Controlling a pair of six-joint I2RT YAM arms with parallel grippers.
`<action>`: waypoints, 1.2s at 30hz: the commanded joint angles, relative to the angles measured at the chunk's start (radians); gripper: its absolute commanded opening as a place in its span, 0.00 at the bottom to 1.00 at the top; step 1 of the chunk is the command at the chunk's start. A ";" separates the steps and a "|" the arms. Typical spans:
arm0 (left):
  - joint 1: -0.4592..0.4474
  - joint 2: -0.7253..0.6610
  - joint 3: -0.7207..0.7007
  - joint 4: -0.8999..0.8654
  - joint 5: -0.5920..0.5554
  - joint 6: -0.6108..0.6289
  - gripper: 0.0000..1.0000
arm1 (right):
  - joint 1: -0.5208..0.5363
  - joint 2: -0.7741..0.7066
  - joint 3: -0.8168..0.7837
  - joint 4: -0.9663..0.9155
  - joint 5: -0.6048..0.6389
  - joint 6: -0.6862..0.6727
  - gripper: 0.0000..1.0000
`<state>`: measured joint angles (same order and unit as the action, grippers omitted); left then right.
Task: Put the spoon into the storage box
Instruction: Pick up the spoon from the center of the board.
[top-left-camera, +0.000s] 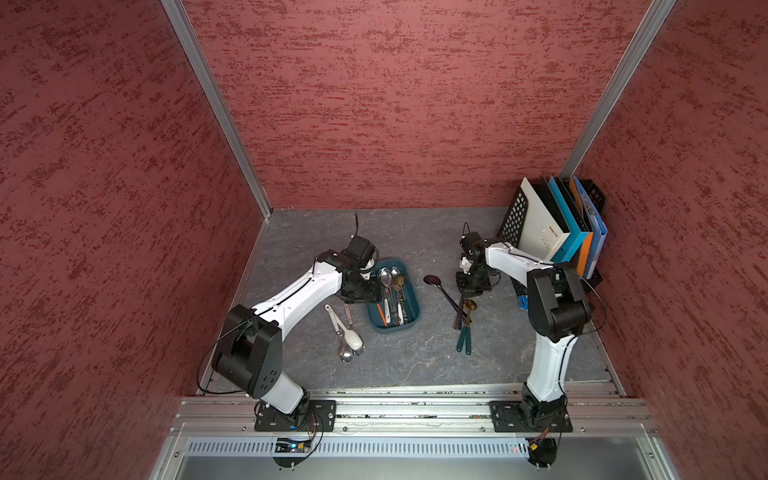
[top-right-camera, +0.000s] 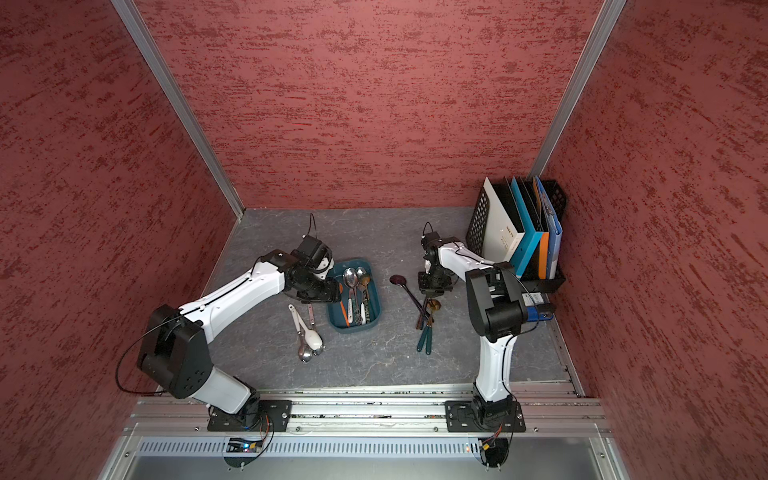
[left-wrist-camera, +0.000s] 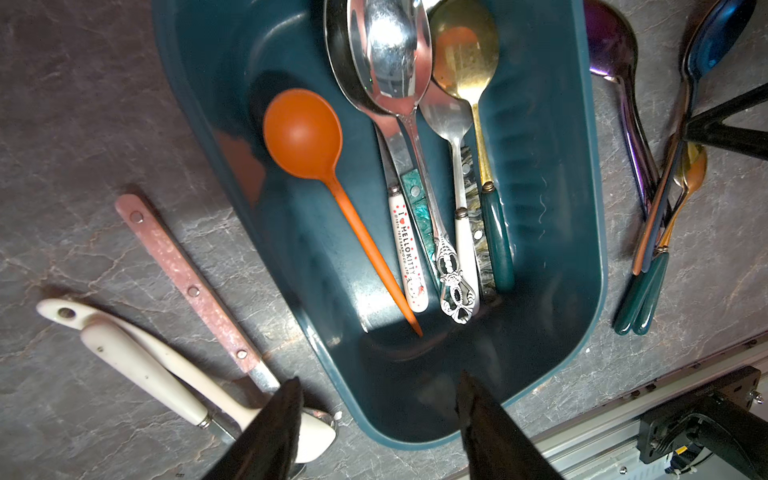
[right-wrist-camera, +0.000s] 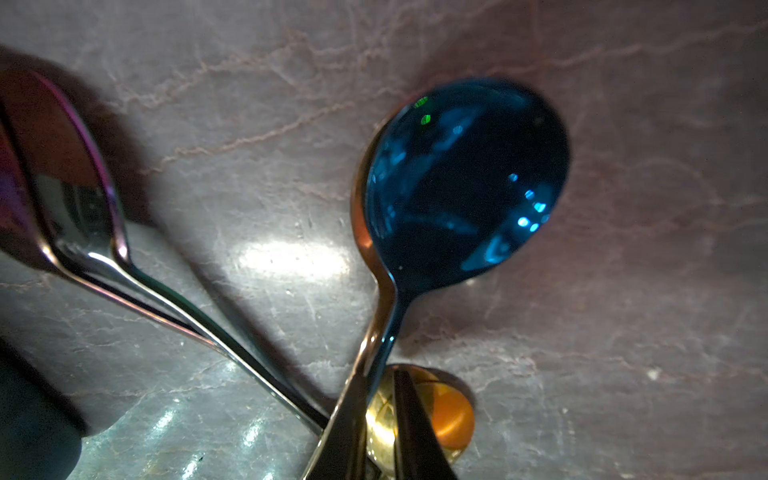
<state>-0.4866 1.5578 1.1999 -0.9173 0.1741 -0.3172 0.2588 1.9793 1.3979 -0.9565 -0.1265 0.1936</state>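
Close the right tool (right-wrist-camera: 379, 399), narrow over the handle of the blue spoon (right-wrist-camera: 465, 178), then lift straight up from the pile on the tabletop (right-wrist-camera: 291, 124), clearing the purple spoon (right-wrist-camera: 62, 166) and gold spoon (right-wrist-camera: 449, 415) crossing at its handle; carry left to the storage box (left-wrist-camera: 552, 166), well apart; move the left tool (left-wrist-camera: 379, 380), wide and empty at its rim, aside first.

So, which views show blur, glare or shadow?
Right wrist view: the blue spoon's upper rim is a little soft, and a glare patch lies on the table. Left wrist view: sharp, with dark shadow inside the storage box. Both top views: sharp, evenly lit.
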 joint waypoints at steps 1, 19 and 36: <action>0.000 0.013 -0.014 0.010 -0.015 -0.009 0.63 | -0.008 0.028 0.007 0.031 0.012 0.001 0.16; 0.001 0.014 -0.028 0.026 -0.008 -0.015 0.63 | 0.014 -0.006 -0.039 0.029 -0.008 0.039 0.16; 0.003 0.014 -0.036 0.031 -0.005 -0.011 0.63 | 0.043 -0.002 -0.054 0.033 0.008 0.064 0.16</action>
<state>-0.4862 1.5585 1.1744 -0.8986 0.1745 -0.3256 0.2966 1.9640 1.3510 -0.9314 -0.1326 0.2413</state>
